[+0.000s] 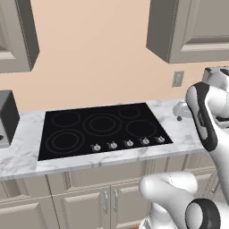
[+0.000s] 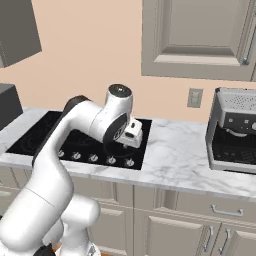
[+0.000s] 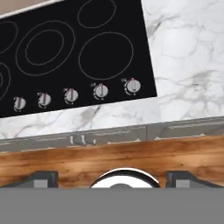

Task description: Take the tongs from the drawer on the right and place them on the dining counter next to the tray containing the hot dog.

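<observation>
Along the marble surface [image 1: 27, 156] in front of the base, reading from the left, there is a dark boxy appliance [image 1: 6, 117] at the far edge, then the black cooktop [image 1: 103, 127] with its row of silver knobs [image 1: 128, 143], then bare marble, a wall outlet [image 2: 194, 98] above it, and at the right a grey coffee machine [image 2: 232, 130]. Beneath the marble run beige cabinet doors and, toward the right, a shut drawer [image 2: 220, 207] with a bar handle.

The gripper [image 3: 111, 177] hangs over the front edge of the cooktop, pointing down, its fingertips spread wide apart with nothing between them; beyond them the hand view looks past the marble lip to wooden floor [image 3: 109, 159].

Nothing here shows the tongs; I judge they lie inside a shut drawer to the right, possibly the one below the coffee machine, though that cannot be confirmed from this angle. So the first job is to open that drawer.

As for handling, slim metal tongs should be light and stiff but slick, and springy across their two arms. A pinch across both arms near the middle, squeezing them together, seems safest; gripping one arm or the hinged end would likely let them swing or slip.
</observation>
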Robot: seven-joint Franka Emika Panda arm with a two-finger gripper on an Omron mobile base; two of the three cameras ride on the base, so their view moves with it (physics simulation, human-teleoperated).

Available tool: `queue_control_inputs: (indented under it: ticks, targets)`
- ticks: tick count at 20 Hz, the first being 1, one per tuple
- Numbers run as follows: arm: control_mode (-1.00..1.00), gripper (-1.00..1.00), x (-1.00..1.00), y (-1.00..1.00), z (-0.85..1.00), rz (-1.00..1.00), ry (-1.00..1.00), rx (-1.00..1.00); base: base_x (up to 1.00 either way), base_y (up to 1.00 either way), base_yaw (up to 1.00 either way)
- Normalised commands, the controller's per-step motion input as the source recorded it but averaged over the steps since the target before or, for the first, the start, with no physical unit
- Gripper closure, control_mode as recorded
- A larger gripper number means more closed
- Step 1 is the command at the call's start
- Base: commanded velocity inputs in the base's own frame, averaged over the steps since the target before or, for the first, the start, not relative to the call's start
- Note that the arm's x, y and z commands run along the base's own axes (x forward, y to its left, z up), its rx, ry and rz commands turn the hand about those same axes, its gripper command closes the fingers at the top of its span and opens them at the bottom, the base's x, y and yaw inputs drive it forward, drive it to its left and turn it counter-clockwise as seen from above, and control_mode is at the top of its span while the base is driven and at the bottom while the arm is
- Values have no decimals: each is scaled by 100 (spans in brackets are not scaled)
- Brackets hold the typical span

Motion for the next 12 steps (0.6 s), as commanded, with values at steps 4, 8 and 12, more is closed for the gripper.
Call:
queue_control_inputs:
  ticks: [4, 8, 12]
  targets:
    - [-100, -100, -48, -100, -69, -18, -15, 14, 0, 0, 0]
    - [-100, -100, -11, -100, -61, -27, -10, 18, 0, 0, 0]
    - [-100, -100, 0, -100, -72, -29, -6, 18, 0, 0, 0]
